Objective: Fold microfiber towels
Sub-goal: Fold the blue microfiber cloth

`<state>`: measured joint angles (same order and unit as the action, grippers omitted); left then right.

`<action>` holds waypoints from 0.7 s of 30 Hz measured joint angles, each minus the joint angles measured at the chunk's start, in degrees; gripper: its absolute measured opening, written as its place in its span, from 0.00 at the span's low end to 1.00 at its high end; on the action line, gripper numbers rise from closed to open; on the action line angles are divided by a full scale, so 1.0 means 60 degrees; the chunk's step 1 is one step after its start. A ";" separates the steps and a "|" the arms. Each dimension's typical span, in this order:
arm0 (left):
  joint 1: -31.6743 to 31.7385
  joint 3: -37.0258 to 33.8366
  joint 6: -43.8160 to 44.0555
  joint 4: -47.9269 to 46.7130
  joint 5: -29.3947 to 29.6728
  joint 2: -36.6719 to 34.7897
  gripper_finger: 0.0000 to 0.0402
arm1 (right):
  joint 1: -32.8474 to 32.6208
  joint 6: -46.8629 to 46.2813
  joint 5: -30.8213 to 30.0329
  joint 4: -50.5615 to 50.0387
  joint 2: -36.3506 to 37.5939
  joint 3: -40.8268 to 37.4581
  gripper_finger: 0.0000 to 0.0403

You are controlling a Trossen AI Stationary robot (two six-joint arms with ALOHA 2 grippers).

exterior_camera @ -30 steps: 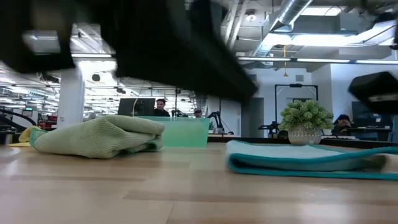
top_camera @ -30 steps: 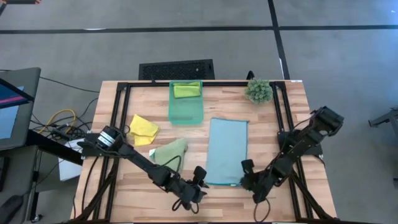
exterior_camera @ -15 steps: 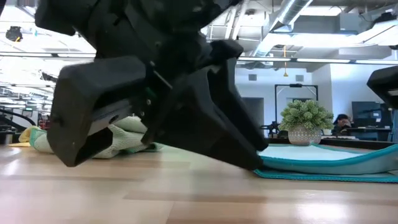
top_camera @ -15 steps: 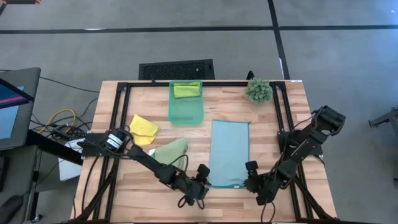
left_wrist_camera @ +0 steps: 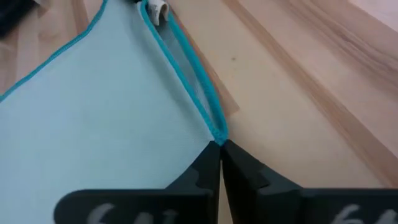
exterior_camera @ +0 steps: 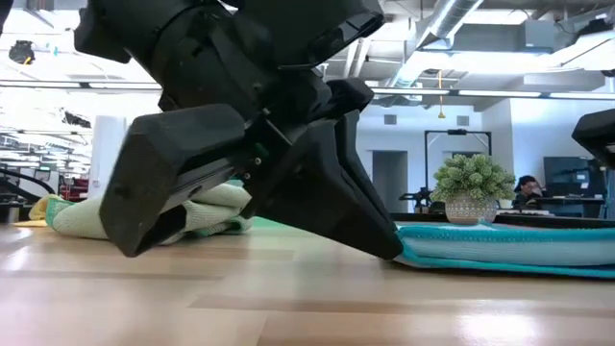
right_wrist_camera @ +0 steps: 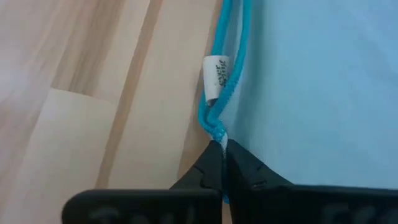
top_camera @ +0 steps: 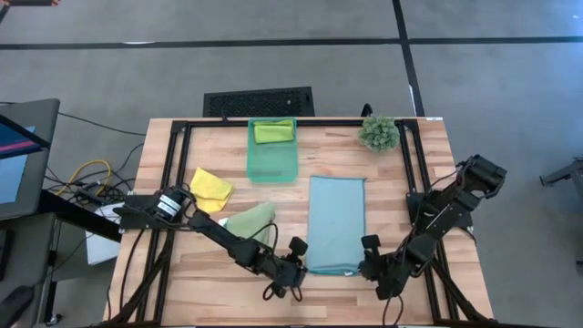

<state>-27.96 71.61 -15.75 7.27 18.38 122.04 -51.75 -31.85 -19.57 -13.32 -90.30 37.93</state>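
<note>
Two tools pinched the near corners of the light blue towel (top_camera: 334,224).
Left tool (left_wrist_camera: 219,144) and right tool (right_wrist_camera: 221,144) clamped both layers; towel lay half-folded mid-tabletop (top_camera: 383,191), presumably for lifting into a second fold.

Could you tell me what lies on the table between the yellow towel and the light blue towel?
In the high view, the crumpled pale green towel lies between the yellow towel and light blue towel.
</note>
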 joint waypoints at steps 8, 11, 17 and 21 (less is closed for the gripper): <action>-0.0222 0.0783 0.0275 -0.0737 -0.0254 -0.0004 0.00 | -0.0515 -0.0468 0.0159 0.0127 0.0102 0.0011 0.05; -0.0270 0.1583 0.0784 -0.1287 -0.1278 -0.0004 0.00 | -0.0645 -0.0539 0.0895 0.0836 0.0246 0.0011 0.05; -0.0509 0.3040 0.1023 -0.2968 -0.0748 -0.0018 0.00 | -0.0891 -0.0165 0.1208 0.0955 0.1202 0.0015 0.04; -0.0511 0.3748 0.1094 -0.4590 0.1052 -0.0018 0.00 | -0.0942 -0.0620 -0.0562 -0.1012 0.2272 0.0015 0.04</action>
<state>-31.03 94.10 -9.18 -20.27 24.69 121.93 -57.40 -35.57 -22.94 -19.39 -76.67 38.02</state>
